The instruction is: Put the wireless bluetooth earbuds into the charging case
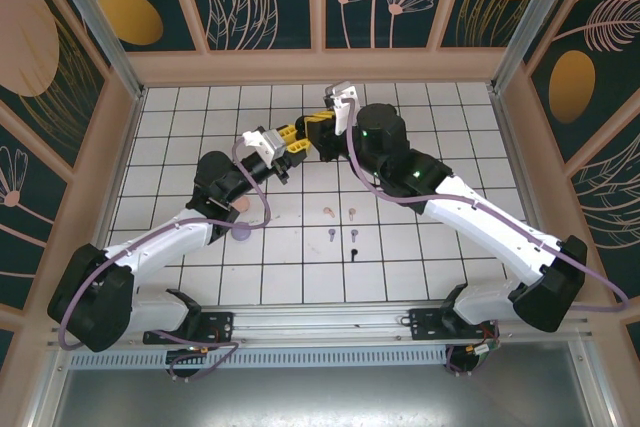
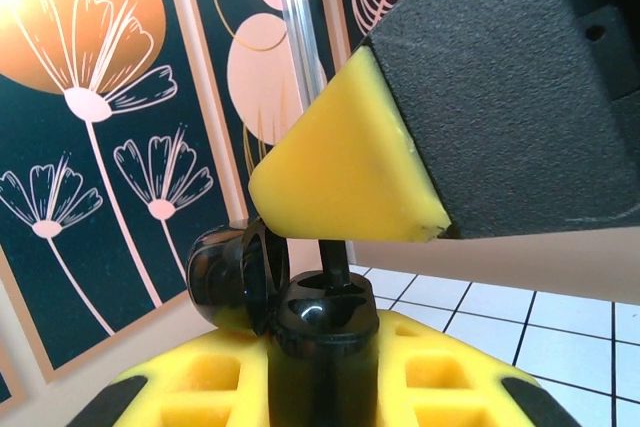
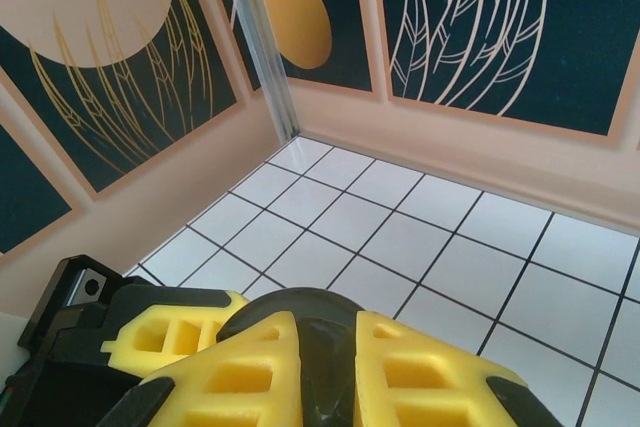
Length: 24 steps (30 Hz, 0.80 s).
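Note:
My left gripper [image 1: 288,141] is shut on an upright black charging case [image 2: 325,342] whose lid [image 2: 225,277] hangs open to the left. Above it, my right gripper [image 1: 318,131] is shut on a black earbud [image 2: 335,262], and its stem reaches down into one of the case's sockets. In the right wrist view the earbud [image 3: 338,372] sits pinched between the yellow fingers [image 3: 250,372], with the case's rim [image 3: 300,299] just beyond. On the floor tiles lie two pink earbuds [image 1: 328,212], two purple ones [image 1: 331,234] and one black one [image 1: 354,253].
A pink case [image 1: 232,205] and a purple case [image 1: 241,231] lie beside the left forearm. Both grippers meet above the tiles at the back of the floor, near the rear wall [image 1: 320,65]. Walls enclose the floor on three sides.

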Each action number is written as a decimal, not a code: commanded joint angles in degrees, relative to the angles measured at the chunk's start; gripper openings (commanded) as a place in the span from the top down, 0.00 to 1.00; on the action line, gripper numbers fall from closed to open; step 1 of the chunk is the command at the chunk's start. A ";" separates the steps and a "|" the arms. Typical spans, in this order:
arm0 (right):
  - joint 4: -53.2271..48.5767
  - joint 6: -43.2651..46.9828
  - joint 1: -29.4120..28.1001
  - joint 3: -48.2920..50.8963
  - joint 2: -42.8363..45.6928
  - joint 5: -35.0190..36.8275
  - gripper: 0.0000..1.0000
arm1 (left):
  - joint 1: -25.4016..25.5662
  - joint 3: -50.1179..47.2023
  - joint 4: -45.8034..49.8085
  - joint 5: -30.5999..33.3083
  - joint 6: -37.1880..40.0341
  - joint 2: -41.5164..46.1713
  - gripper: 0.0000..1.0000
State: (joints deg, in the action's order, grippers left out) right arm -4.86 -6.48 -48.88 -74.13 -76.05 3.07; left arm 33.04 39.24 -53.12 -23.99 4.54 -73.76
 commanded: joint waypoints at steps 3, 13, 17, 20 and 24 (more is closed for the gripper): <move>1.68 -1.10 0.28 0.91 -0.59 -2.02 0.84 | 0.62 2.41 -1.03 -1.24 0.48 1.38 1.00; 2.39 -1.54 0.15 0.62 0.55 -2.54 0.84 | 0.58 2.77 -0.50 -1.50 0.64 0.76 1.00; 2.93 -1.27 0.19 0.10 1.16 -0.34 0.84 | 0.65 2.70 -0.31 -1.63 0.60 0.59 1.00; 2.76 -0.98 0.21 -0.76 1.13 -0.16 0.84 | 0.71 2.70 -0.32 -1.68 0.42 0.38 1.00; 2.74 -0.79 0.23 -1.55 0.90 0.43 0.84 | 0.71 2.78 -0.31 -1.92 0.45 0.28 1.00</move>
State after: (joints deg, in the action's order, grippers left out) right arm -4.86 -6.92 -48.73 -74.08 -76.03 2.09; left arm 33.01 40.10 -52.38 -23.97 4.51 -73.76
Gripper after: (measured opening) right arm 0.162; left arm 0.226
